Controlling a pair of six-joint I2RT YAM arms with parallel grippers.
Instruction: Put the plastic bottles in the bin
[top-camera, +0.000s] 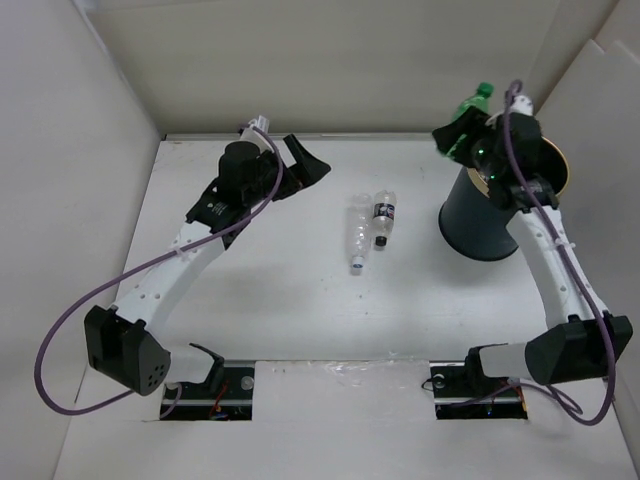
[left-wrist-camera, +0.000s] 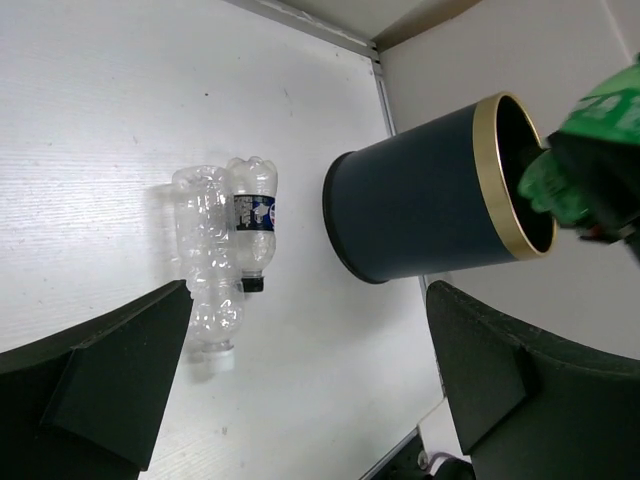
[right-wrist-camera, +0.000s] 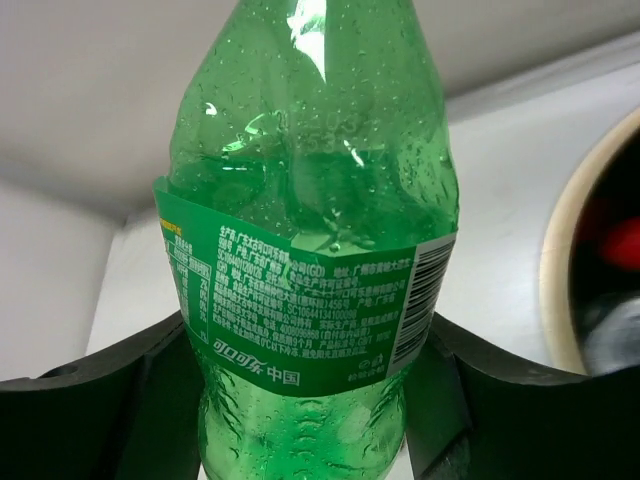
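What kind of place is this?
Probably a robot lab bench: a white table boxed in by plain panels, two arms bolted at its edge, the right gripper holding a green bottle by a bin.

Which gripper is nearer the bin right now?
Right. The right gripper holds the green bottle at the rim of the bin; the left gripper is far off, past the lying bottles.

Green bottle (right-wrist-camera: 310, 230), navy bin (left-wrist-camera: 420, 200) with gold rim.
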